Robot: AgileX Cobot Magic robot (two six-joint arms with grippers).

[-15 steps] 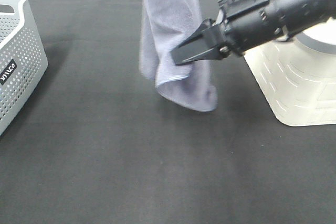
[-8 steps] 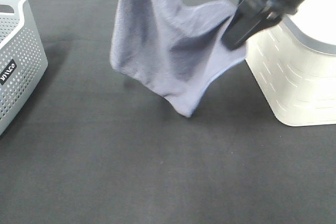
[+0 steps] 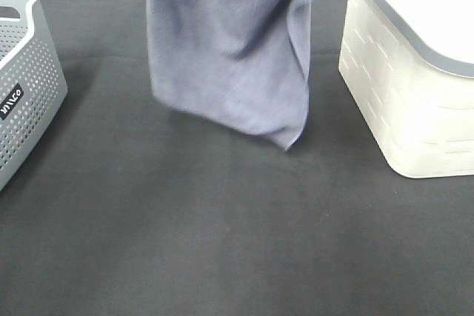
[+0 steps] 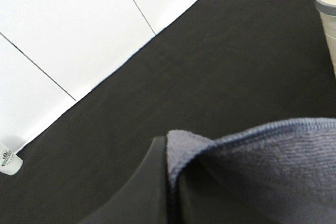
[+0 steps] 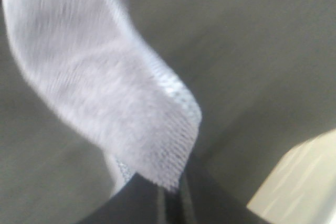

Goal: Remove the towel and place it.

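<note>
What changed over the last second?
The right gripper took an edge of the towel and rose out of the high view, spreading it from a narrow bunch into a wide sheet. The left gripper grips another edge. Grey basket and white basket unmoved.

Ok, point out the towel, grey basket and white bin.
towel (image 3: 229, 49), exterior high view, middle of hanging cloth.
grey basket (image 3: 33, 86), exterior high view, perforated wall.
white bin (image 3: 400, 105), exterior high view, side wall.

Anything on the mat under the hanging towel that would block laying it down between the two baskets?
Nothing visible. The towel hangs over bare black mat; the grey basket stands clear to the left, the white basket to the right, neither beneath it.
</note>
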